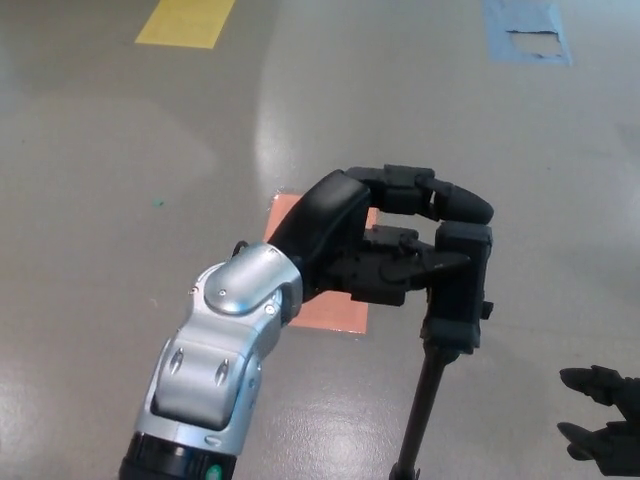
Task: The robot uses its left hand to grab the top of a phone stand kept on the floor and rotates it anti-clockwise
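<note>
A black phone stand rises from the floor on a thin pole (422,410); its clamp head (460,290) sits at centre right. My left hand (385,235) is curled around that head, the upper fingers (440,200) hooked over its top and the thumb pressing its near side, so it is shut on the stand's top. The silver and black left forearm (215,360) comes up from the bottom left. At the lower right edge only the black fingers of my right hand (600,420) show, spread apart and holding nothing.
An orange square patch (325,300) lies on the grey floor behind my left hand. A yellow marking (188,22) is at the top left and a blue taped patch (527,32) at the top right.
</note>
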Tool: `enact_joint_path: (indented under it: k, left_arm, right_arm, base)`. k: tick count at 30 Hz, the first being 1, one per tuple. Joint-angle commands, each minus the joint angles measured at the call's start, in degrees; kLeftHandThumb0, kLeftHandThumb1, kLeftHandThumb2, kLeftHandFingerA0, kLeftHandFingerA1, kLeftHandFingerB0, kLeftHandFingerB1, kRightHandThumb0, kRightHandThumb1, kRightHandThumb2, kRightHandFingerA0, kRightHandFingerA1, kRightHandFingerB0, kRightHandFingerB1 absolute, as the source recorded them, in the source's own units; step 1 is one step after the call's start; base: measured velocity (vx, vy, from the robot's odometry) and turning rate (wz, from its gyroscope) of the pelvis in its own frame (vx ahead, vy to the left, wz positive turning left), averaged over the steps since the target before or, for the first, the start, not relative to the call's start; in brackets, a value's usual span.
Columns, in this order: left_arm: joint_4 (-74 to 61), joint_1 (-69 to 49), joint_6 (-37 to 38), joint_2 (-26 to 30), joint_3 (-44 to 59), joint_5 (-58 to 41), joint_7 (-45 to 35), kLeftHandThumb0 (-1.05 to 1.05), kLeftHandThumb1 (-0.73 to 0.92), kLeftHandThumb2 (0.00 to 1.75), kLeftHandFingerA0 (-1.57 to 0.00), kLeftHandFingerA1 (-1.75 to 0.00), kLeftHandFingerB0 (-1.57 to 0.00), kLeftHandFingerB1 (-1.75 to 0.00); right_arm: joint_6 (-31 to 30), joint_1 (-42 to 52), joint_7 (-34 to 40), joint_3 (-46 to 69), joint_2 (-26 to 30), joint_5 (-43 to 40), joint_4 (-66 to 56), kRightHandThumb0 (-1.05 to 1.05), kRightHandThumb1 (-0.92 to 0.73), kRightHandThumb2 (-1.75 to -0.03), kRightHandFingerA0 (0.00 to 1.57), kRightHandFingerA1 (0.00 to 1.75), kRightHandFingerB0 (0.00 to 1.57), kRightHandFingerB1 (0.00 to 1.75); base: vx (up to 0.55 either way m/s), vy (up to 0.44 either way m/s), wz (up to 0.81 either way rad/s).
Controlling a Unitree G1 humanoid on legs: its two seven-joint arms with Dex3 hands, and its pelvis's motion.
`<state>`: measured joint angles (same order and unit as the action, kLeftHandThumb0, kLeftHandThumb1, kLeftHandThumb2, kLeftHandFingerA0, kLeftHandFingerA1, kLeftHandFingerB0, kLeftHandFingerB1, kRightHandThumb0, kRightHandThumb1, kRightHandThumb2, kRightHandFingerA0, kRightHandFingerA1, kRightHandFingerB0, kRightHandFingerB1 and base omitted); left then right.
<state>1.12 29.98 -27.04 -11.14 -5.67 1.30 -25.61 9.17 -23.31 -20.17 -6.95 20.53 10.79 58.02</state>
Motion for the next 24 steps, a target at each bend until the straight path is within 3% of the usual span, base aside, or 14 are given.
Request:
enact_joint_path:
  k: [1, 24]
  left_arm:
    - [1.7, 5.9, -36.3, -5.2, 12.6, -14.0, 3.2, -0.19, 0.74, 0.62, -1.15, -0.76, -0.9, -0.58]
    - [1.2, 8.1, -43.8, -6.7, 15.6, -14.3, 4.3, -0.21, 0.76, 0.63, -1.18, -0.73, -0.88, -0.6]
  right_arm:
    - [-3.3, -2.0, -2.1, 0.0, 0.9, -0.2, -0.3, -0.52, -0.77, -0.66, 0.53, 0.43, 0.05, 0.18]
    - [-5.0, -2.6, -2.0, -0.8, 0.9, 0.5, -0.5, -0.52, -0.79, -0.67, 0.54, 0.41, 0.04, 0.17]
  base:
    - [0.0, 0.0, 0.0]
    - [0.0, 0.0, 0.0]
